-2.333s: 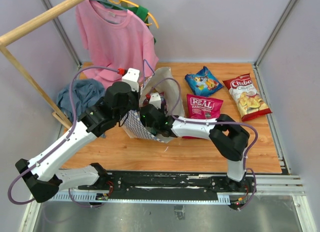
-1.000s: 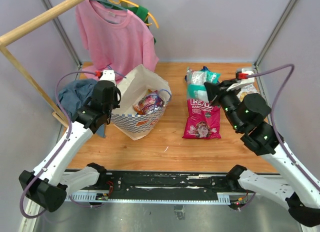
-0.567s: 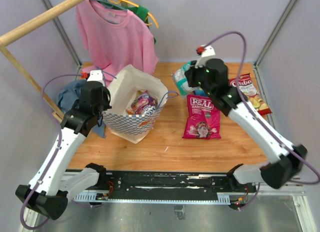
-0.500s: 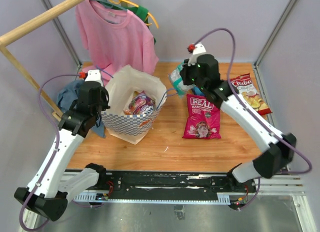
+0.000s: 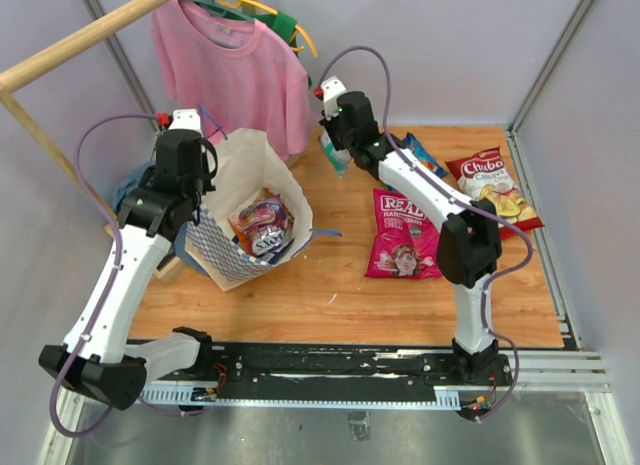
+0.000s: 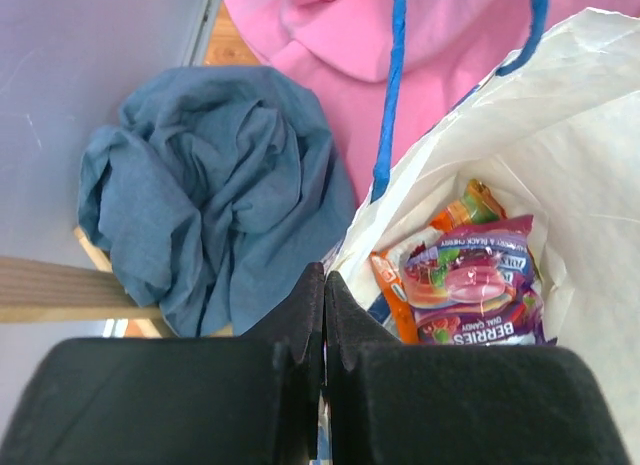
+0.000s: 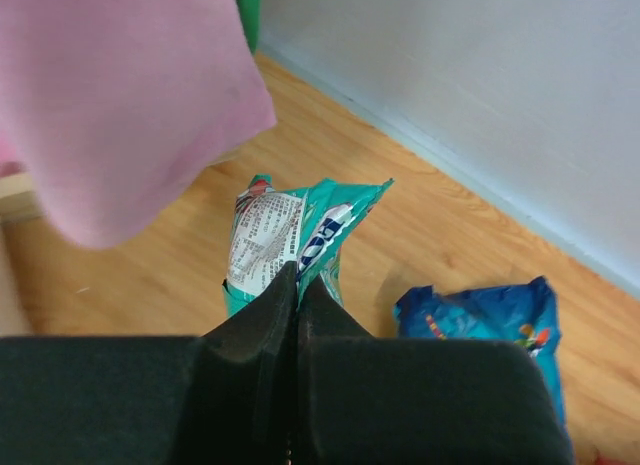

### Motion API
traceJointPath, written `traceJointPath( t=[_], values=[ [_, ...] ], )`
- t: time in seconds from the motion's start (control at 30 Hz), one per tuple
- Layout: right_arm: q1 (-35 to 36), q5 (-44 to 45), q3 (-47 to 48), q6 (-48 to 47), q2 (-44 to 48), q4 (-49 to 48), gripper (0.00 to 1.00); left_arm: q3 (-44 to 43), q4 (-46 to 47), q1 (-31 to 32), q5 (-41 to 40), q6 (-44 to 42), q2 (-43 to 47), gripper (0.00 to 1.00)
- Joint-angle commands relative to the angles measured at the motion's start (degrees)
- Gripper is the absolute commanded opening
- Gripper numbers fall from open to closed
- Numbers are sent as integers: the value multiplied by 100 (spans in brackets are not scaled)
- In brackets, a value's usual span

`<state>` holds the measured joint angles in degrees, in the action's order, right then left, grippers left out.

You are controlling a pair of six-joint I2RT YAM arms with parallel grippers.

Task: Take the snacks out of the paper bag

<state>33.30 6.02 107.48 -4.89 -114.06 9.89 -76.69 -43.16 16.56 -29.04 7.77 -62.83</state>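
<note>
The paper bag, checkered outside and white inside, stands tilted at the left with its mouth open. My left gripper is shut on its near rim. Inside lie snacks: a purple berries packet and an orange one. My right gripper is shut on a teal packet held over the back of the table. On the table lie a blue bag, the pink-red REAL bag and the Chiba chips.
A pink T-shirt hangs on a wooden rail just behind the bag and left of my right gripper. A blue-grey cloth lies heaped left of the bag. Blue cord handles rise from the rim.
My right arm has swung left and toward the back wall, carrying the teal packet with it. My left gripper has pulled the bag's rim left and back, tilting the bag.
</note>
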Motion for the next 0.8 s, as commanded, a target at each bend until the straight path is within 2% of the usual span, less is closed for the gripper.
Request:
traceJointPath(
  t=[0.0,0.17,0.23,0.33,0.43,0.47,0.5,0.57,0.6,0.67,0.77],
  values=[
    [64,932,262,-1610,-591,-1079,1,-528,565,-74,-53,-435,-325,0],
    [487,2192,-413,-3630,-1312,-3062,1,-647,680,-74,202,-648,-318,0],
    [690,2576,-671,-4113,-1525,-3515,1,-476,755,-74,394,-630,-157,1],
    [978,2717,-1265,-4105,-1481,-3722,1,-322,781,-76,496,-601,43,1],
    [1107,2432,-1713,-3263,-1215,-3121,9,-350,682,-74,500,-603,121,0],
    [1101,2333,-1787,-2819,-1110,-2851,20,-373,646,-74,496,-605,147,1],
    [1095,2197,-1856,-2506,-981,-2655,36,-376,623,-74,494,-609,180,1],
    [1056,1825,-2096,-1975,-656,-2390,80,-372,599,-74,527,-599,249,1],
    [1037,1584,-2209,-1734,-466,-2309,88,-359,594,-78,544,-593,274,1],
    [986,1191,-2430,-1316,-34,-2192,97,-325,569,-74,571,-576,301,1],
    [848,611,-2611,-716,661,-2008,99,-283,538,-74,609,-556,274,1]
  ],
)
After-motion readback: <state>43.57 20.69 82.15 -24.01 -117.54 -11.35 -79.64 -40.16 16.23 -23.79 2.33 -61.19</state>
